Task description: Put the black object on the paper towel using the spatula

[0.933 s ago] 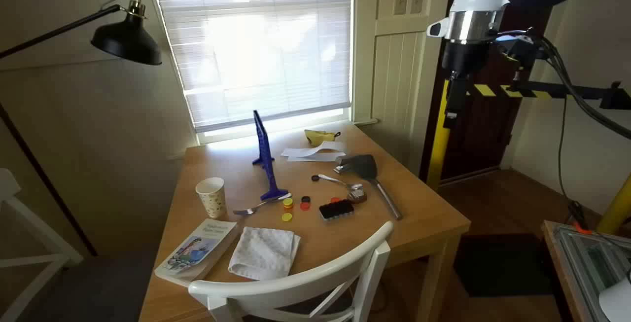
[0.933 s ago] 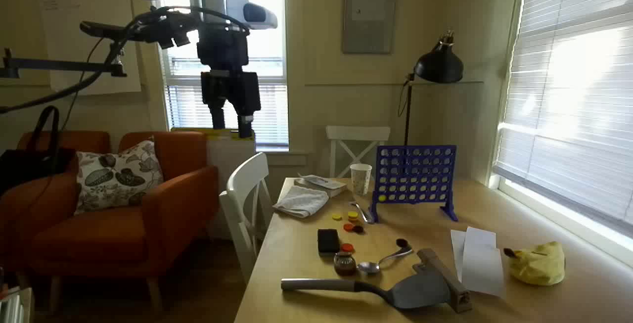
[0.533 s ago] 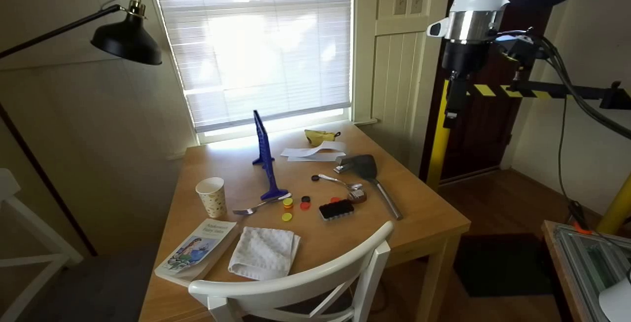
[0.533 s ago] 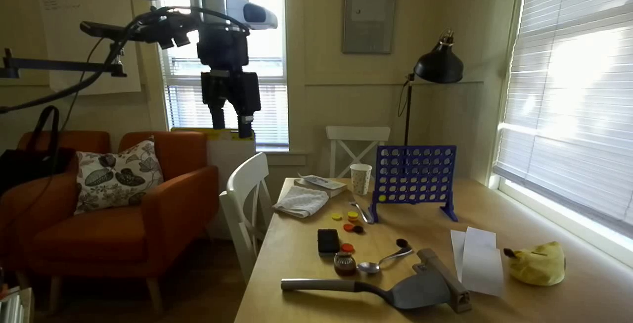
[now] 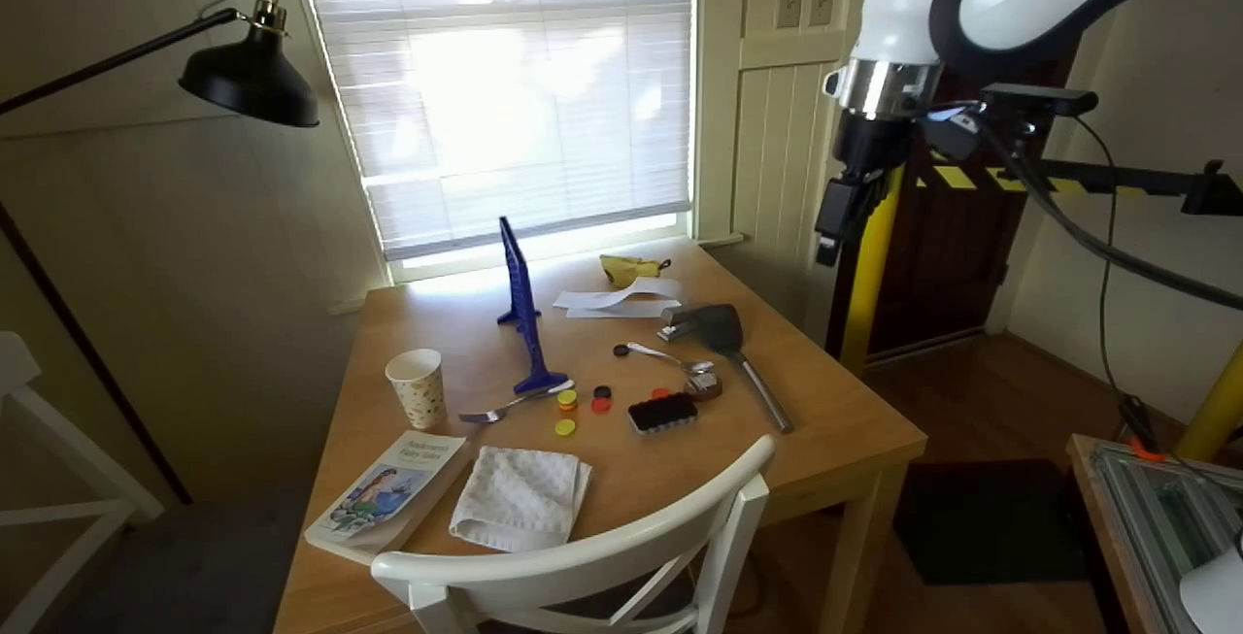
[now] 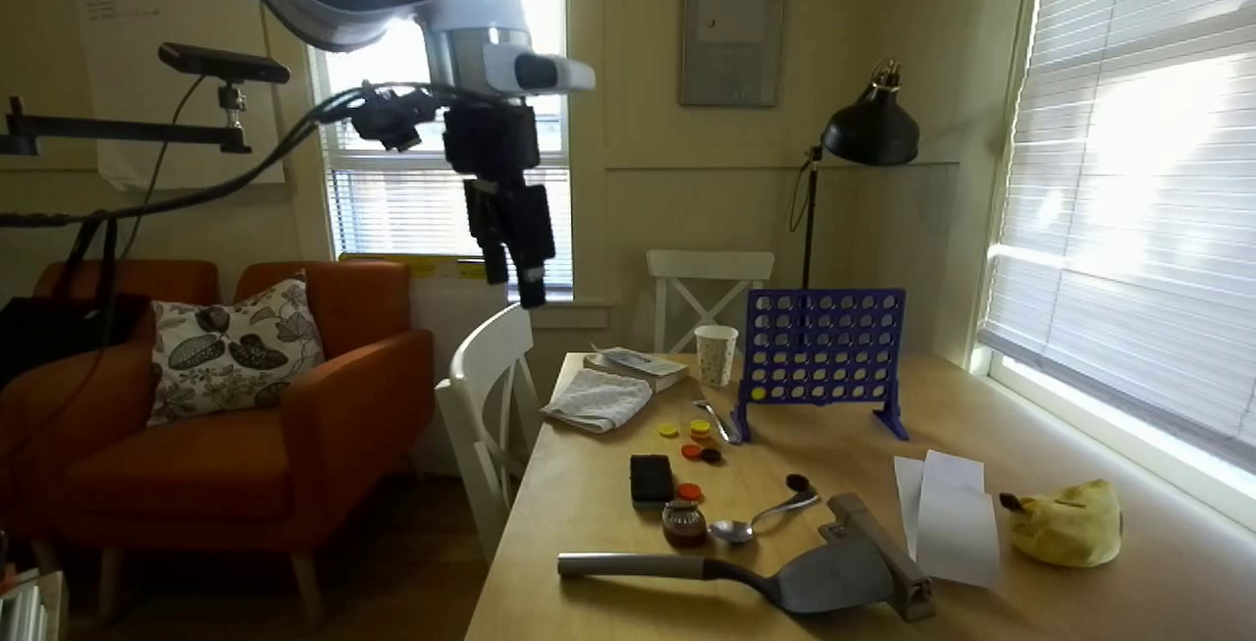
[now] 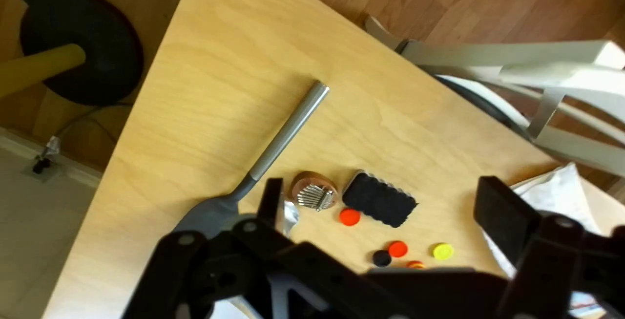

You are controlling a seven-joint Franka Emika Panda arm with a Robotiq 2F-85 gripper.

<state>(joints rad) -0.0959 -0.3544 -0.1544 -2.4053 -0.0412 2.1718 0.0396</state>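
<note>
The black object is a small oblong block lying flat on the table, also seen in an exterior view and the wrist view. The spatula lies beside it; its grey blade rests tilted on a brown stapler-like item. Its silvery handle shows in the wrist view. A folded white towel, which looks like the paper towel, lies by the chair-side edge, also in an exterior view. My gripper hangs well above the table; the wrist view shows its jaws wide open, holding nothing.
A blue upright game rack, paper cup, book, fork, spoon, small thumb piano and several discs lie about. White sheets and a yellow item are near the window. A chair stands at the edge.
The arm has moved lower and towards the table: leftward in an exterior view, rightward in an exterior view from another place. The gripper has also turned somewhat. Things on the table have not moved.
</note>
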